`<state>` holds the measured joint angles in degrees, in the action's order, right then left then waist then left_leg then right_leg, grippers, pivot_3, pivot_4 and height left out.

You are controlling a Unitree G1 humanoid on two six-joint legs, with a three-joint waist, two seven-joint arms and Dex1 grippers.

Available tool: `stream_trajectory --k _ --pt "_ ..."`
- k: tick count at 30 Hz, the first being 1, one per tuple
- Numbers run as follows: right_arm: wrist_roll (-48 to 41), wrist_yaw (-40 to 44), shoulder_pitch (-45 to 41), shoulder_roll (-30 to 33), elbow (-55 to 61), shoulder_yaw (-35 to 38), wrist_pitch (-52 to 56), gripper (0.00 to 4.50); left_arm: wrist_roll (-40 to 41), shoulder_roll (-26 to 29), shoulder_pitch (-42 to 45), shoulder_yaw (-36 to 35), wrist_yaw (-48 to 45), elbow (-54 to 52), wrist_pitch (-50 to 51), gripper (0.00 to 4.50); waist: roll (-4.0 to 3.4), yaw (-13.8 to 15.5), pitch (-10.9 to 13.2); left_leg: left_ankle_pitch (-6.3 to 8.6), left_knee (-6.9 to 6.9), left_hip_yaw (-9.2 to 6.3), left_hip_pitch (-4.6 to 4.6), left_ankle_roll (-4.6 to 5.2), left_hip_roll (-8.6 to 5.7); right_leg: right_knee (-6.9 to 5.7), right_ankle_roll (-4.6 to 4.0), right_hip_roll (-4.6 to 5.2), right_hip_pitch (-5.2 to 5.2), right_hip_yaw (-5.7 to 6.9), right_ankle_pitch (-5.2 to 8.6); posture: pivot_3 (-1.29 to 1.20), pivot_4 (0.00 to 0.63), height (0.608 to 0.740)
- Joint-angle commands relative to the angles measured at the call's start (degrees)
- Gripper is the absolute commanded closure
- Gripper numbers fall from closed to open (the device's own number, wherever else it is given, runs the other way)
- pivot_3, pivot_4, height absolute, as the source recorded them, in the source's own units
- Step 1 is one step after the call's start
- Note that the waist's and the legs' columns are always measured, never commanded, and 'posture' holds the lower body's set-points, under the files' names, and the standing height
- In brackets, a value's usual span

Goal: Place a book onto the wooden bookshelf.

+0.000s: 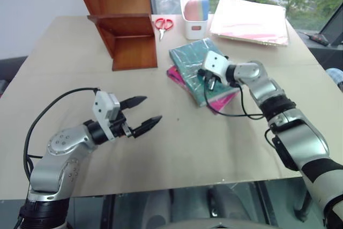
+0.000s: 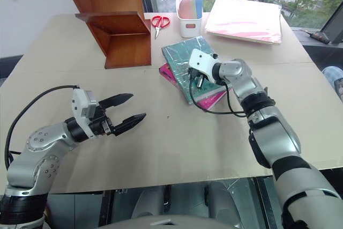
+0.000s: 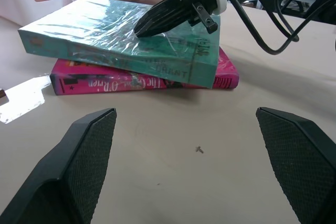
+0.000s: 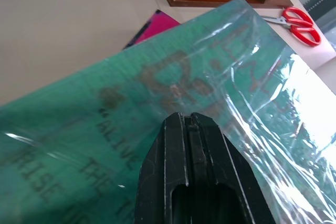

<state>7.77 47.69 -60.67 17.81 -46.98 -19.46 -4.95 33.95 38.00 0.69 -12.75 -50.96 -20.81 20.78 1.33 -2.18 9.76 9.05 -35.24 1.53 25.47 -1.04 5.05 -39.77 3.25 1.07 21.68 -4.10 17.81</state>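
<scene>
Right gripper (image 3: pixel 144 26) closed, tips on the cover of the book (image 1: pixel 190 60); left gripper (image 1: pixel 144 113) spread wide and empty over bare surface (image 1: pixel 177 148).

The book, teal-green under crinkled clear wrap, lies flat on a magenta-pink book (image 3: pixel 142 83) near mid-surface, a little apart from the wooden bookshelf (image 1: pixel 126 20), which stands at the far left side. The right gripper's fingers are pressed together with nothing between them. Cover lettering on the book is faded; fragments such as "RISE", "THE" and "ALIVE" can be made out in the right wrist view, the rest unreadable. The pink spine reads partly "The G… O'R…en". Red-handled scissors (image 1: pixel 163 24), a white pen holder (image 1: pixel 194 8) and a pale pink folder (image 1: pixel 249 21) lie along the far edge.
</scene>
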Motion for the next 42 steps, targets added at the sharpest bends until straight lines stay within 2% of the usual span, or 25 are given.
stream_trajectory --k 1,9,12,15,21,28,38,42 --pt "0.8 1.15 2.2 0.02 1.32 0.04 1.6 4.37 0.86 0.07 0.63 -0.68 -0.47 -0.78 -0.69 0.0 0.0 -0.05 0.0 0.0 -0.01 0.0 -0.01 0.0 0.0 -0.01 0.0 0.0 0.0 0.0 0.0 0.0 0.15 0.74" --pt "-0.41 -7.68 -1.56 2.26 4.95 7.44 9.28 4.37 1.02 -0.34 0.98 -0.52 -0.01 -1.38 -0.2 0.0 -0.04 0.02 0.08 -0.01 -0.02 -0.01 0.11 -0.02 -0.01 0.01 0.0 0.01 0.07 0.0 0.0 0.0 0.15 0.74" --pt "3.49 -11.22 -3.45 4.3 2.72 5.89 7.23 4.37 0.82 -0.56 1.07 -0.39 0.05 -1.19 -0.29 0.0 -0.09 -0.01 0.12 -0.01 -0.03 -0.01 0.2 -0.02 -0.02 0.04 0.0 0.02 0.14 0.0 0.0 0.0 0.15 0.74" --pt "7.58 -17.82 -7.46 4.52 -4.88 4.54 9.23 4.37 0.48 -0.77 1.5 -0.31 0.15 -0.57 -0.45 0.0 -0.09 -0.27 0.13 -0.01 0.01 0.03 0.25 -0.02 -0.02 0.02 -0.01 0.01 0.28 -0.03 0.0 0.0 0.15 0.74" --pt "4.61 -20.73 -13.96 2.99 -17.81 9.59 10.32 4.37 0.09 -1.1 1.29 -0.52 0.19 -0.14 -0.62 0.0 -0.1 -0.36 0.14 -0.01 0.13 0.2 0.27 -0.02 -0.01 0.02 -0.04 -0.01 0.42 -0.19 0.02 0.0 0.15 0.74" --pt "4.68 -16.46 -14.91 0.75 -23.91 9.99 6.49 4.37 0.1 -0.89 0.74 -1.22 0.22 -0.31 -0.85 0.0 -0.14 -0.38 0.17 -0.01 0.14 0.26 0.29 -0.02 0.0 0.03 -0.04 0.0 0.45 -0.22 0.02 0.0 0.15 0.74" --pt "3.36 -7.8 -12.83 0.66 -23.69 10.79 -2.68 4.37 0.54 -0.72 -1.79 -2.34 0.72 -1.78 -0.92 0.0 -0.15 -0.35 0.17 -0.01 0.15 0.28 0.29 -0.02 0.0 0.01 -0.04 0.0 0.47 -0.24 0.02 0.0 0.15 0.74" --pt "3.18 -6.9 -12.29 0.63 -23.46 10.92 -4.0 4.37 0.92 -0.77 -1.69 -2.36 1.16 -1.55 -0.4 0.0 -0.15 -0.33 0.18 -0.01 0.15 0.28 0.29 -0.02 0.0 0.01 -0.04 0.01 0.47 -0.24 0.02 0.0 0.15 0.74"
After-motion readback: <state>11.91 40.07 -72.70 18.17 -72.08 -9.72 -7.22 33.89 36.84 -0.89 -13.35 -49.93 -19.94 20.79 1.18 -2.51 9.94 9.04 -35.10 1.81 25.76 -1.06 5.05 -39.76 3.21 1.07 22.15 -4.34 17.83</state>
